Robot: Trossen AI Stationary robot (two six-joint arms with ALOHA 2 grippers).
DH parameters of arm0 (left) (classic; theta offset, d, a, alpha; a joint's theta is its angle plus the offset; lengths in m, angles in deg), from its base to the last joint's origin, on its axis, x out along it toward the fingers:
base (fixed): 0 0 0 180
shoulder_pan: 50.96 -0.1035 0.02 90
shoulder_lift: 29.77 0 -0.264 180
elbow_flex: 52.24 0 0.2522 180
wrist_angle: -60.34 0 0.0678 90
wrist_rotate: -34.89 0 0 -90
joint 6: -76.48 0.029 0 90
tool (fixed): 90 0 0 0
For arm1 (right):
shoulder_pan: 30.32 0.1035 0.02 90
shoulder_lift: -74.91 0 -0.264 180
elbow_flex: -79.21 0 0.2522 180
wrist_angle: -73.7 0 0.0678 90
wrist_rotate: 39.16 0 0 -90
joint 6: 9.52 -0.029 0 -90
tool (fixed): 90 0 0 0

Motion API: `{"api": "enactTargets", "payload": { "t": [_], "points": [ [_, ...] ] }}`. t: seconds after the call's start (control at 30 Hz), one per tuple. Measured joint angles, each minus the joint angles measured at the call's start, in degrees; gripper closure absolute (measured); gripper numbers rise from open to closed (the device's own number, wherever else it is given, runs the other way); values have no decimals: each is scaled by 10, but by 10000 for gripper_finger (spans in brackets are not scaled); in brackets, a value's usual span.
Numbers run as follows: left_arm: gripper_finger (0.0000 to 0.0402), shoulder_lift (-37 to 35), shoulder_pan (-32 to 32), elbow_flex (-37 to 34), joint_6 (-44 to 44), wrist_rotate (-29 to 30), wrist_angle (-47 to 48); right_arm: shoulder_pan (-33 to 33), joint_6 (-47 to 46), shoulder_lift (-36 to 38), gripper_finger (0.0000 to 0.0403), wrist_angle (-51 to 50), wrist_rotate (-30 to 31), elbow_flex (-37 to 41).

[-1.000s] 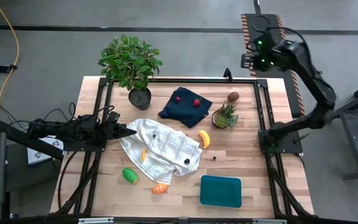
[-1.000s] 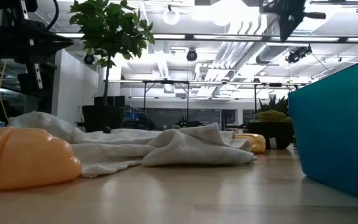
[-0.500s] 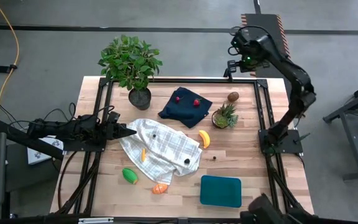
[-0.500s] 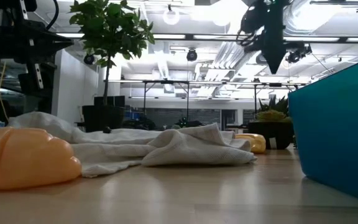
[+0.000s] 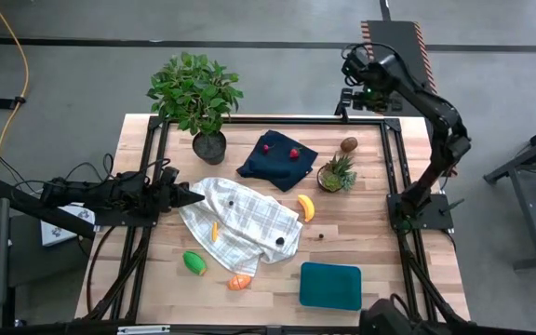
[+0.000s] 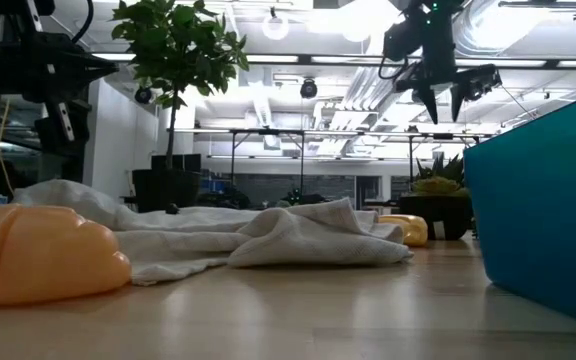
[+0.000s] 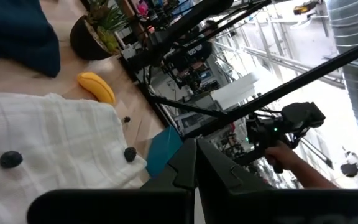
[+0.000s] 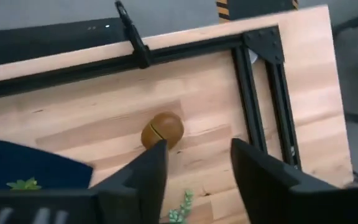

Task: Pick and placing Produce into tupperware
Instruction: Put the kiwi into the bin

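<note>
The brown round produce [image 8: 162,130] lies on the wood at the table's far right [image 5: 349,144]. My right gripper [image 8: 197,168] hangs open well above it, pointing steeply down [image 6: 443,103]. Two red berries [image 5: 280,150] rest on the navy cloth. A yellow banana [image 5: 306,207], a green piece [image 5: 194,262] and an orange piece [image 5: 239,281] lie on the table; a small orange piece [image 5: 215,231] lies on the white checked cloth. The teal tupperware [image 5: 330,286] stands near the front right. My left gripper [image 5: 196,195] waits shut and level at the checked cloth's left edge.
A large leafy potted plant [image 5: 196,96] stands at the far left and a small spiky potted plant [image 5: 337,174] beside the banana. The white checked cloth [image 5: 245,223] covers the middle. A black frame rail [image 8: 253,93] runs close to the brown piece.
My right gripper has come down and toward the table's left, from beyond the far right corner to above the brown round piece, tipping more steeply downward. Its fingers have opened. The produce has stayed where it was.
</note>
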Motion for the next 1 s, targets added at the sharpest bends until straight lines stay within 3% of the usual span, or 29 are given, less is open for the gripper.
{"api": "enactTargets", "payload": {
  "t": [0.17,0.3,0.47,0.67,1.0],
  "points": [
    [401,0,0,0,1,0,0,17,-64,31,198,70,-25,100],
    [401,0,0,0,1,0,0,17,-106,70,194,202,-74,206],
    [401,0,0,0,-3,-1,0,12,-168,96,194,283,-120,303],
    [401,0,0,0,-3,-2,0,13,-220,95,194,293,-121,350],
    [401,0,0,0,-6,-2,0,10,-275,95,194,343,-95,355]
  ]
}}
